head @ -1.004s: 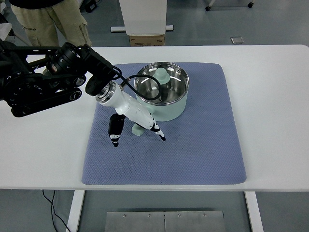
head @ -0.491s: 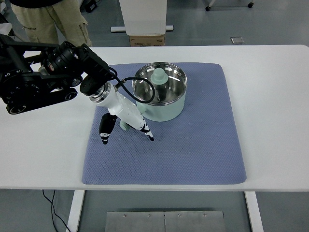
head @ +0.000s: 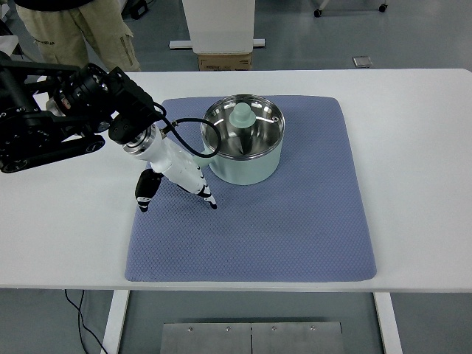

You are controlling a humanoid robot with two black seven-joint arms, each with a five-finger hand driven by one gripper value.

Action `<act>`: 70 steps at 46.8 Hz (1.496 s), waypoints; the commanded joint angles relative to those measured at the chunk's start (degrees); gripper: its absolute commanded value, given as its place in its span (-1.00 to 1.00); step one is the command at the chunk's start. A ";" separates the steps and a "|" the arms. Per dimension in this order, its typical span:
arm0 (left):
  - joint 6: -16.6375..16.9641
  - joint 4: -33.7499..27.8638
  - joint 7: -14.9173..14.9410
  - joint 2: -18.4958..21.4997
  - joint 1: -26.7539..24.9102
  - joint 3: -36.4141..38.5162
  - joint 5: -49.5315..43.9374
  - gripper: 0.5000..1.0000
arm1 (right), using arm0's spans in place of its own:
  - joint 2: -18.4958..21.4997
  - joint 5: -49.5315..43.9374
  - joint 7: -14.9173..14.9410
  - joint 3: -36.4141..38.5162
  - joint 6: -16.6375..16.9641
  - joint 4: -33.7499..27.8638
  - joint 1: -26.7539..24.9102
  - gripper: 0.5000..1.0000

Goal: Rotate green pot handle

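Pot (head: 243, 147), pale green with a shiny steel inside, sits on the blue mat (head: 295, 228) just above the frame's centre, a green knob on top of its glass lid. Its side handle is hidden, apparently behind the left hand (head: 175, 186), which hangs at the pot's lower left with fingers relaxed and pointing down, gripping nothing. The right hand is out of frame. To turn the handle well, I judge the fingers should press its side, low near the mat, and sweep in an arc about the pot's centre, so the pot spins rather than slides.
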 commanded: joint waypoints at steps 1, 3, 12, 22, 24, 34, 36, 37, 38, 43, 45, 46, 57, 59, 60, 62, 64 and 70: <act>0.00 0.25 0.00 0.72 -0.21 0.07 0.66 1.00 | 0.00 0.00 0.00 0.00 -0.05 0.00 0.00 1.00; 0.00 0.34 0.00 0.72 -0.21 0.07 1.10 1.00 | 0.00 0.00 0.00 0.00 0.04 0.00 0.00 1.00; 0.18 0.87 0.00 0.72 -0.30 0.07 2.60 1.00 | 0.00 0.00 0.00 0.00 0.04 0.00 0.00 1.00; 1.41 2.36 0.00 0.72 -0.30 0.60 5.32 1.00 | 0.00 0.00 0.00 0.00 -0.05 0.00 0.00 1.00; 1.59 2.71 0.00 0.72 -0.21 0.69 5.59 1.00 | 0.00 0.00 0.00 0.00 0.04 0.00 0.00 1.00; 2.55 4.03 0.00 0.81 -0.21 0.69 8.84 1.00 | 0.00 0.00 0.00 0.00 -0.05 0.00 0.00 1.00; 2.73 4.38 0.00 0.81 -0.21 0.69 9.19 1.00 | 0.00 0.00 0.00 0.00 -0.05 0.00 0.00 1.00; 2.73 4.56 0.00 0.81 -0.21 0.69 9.36 1.00 | 0.00 0.00 0.00 0.00 0.04 0.00 0.00 1.00; 2.73 4.73 0.00 0.72 -0.21 0.69 9.63 1.00 | 0.00 0.00 0.00 0.00 -0.05 0.00 0.00 1.00; 3.61 5.35 0.00 0.72 -0.21 0.69 11.21 1.00 | 0.00 0.00 0.00 0.00 -0.05 0.00 0.00 1.00; 3.87 5.52 0.00 0.72 -0.21 0.69 11.82 1.00 | 0.00 0.00 0.00 0.00 0.04 0.00 0.00 1.00; 3.87 5.70 0.09 0.72 -0.21 0.69 12.00 1.00 | 0.00 0.00 0.00 0.00 0.04 0.00 0.00 1.00; 4.92 6.84 0.09 0.63 -0.21 1.57 14.20 1.00 | 0.00 0.00 0.00 0.00 0.04 0.00 0.00 1.00; 5.19 7.02 0.09 0.63 -0.21 1.83 14.29 1.00 | 0.00 0.00 0.00 0.00 0.04 0.00 0.00 1.00; 5.19 7.11 0.09 0.63 -0.21 1.92 14.38 1.00 | 0.00 0.00 0.00 0.00 -0.05 0.00 0.00 1.00; 5.19 7.20 0.09 0.55 -0.21 1.92 14.38 1.00 | 0.00 0.00 0.00 0.00 -0.05 0.00 0.00 1.00; 5.19 7.20 0.09 0.55 -0.21 1.92 14.38 1.00 | 0.00 0.00 0.00 0.00 -0.05 0.00 0.00 1.00; 5.19 7.11 0.09 0.37 -0.12 1.92 14.11 1.00 | 0.00 0.00 0.00 0.00 0.04 0.00 0.00 1.00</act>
